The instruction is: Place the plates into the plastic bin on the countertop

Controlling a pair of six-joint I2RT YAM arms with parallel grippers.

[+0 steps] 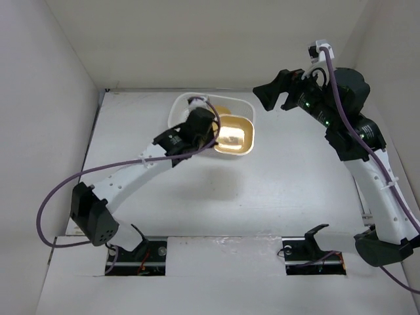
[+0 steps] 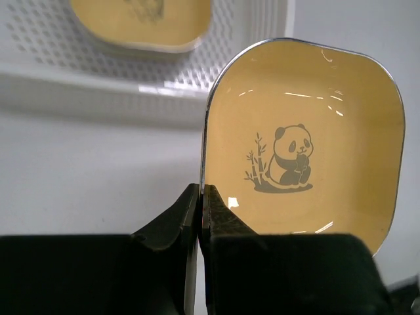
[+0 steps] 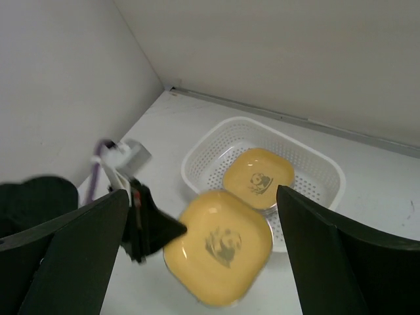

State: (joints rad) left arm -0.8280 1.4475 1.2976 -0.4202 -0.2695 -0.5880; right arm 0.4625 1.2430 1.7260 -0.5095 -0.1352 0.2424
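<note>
Top external: L jaws hold yellow plate (image 1: 235,136) at plastic bin's (image 1: 177,111) right rim. Left wrist: L jaws clamped on plate's edge; 2nd plate (image 2: 141,20) lies in bin. Step looks like placing; next needs shift over bin, lower, release. Right wrist: R jaws wide apart, empty, away from bin.

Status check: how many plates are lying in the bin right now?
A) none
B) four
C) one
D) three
C: the right wrist view shows a single yellow plate on the floor of the bin, while the second plate is pinched by its rim in the left gripper, not yet released.
</note>
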